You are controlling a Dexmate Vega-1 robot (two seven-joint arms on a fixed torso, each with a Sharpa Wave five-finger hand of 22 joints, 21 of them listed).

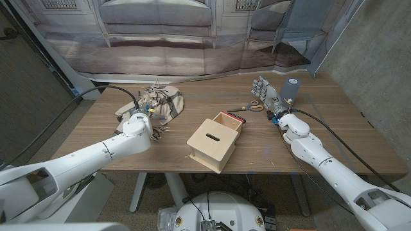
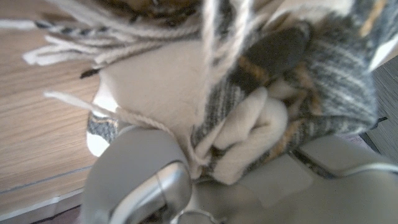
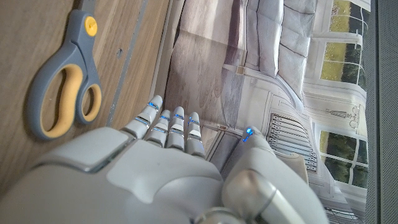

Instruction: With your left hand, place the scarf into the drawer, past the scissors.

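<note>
The beige and grey striped scarf [image 1: 164, 102] with fringes lies bunched at the table's back left. My left hand [image 1: 146, 110] is buried in its near edge and is closing on a fold of the scarf [image 2: 249, 124], with cloth wrapped over a dark fingertip [image 2: 277, 50]. The small wooden drawer box [image 1: 212, 144] stands at the middle, its drawer [image 1: 228, 120] pulled open on the far side. Grey and yellow scissors [image 1: 255, 107] [image 3: 62, 81] lie just right of the drawer. My right hand [image 1: 266, 93] [image 3: 168, 155] stands upright behind them, fingers apart, holding nothing.
A dark cylindrical cup [image 1: 293, 88] stands at the back right beside my right hand. A thin red-edged object [image 1: 238, 119] lies against the drawer's far side. Bare wood [image 1: 270, 154] spreads to the right of the box.
</note>
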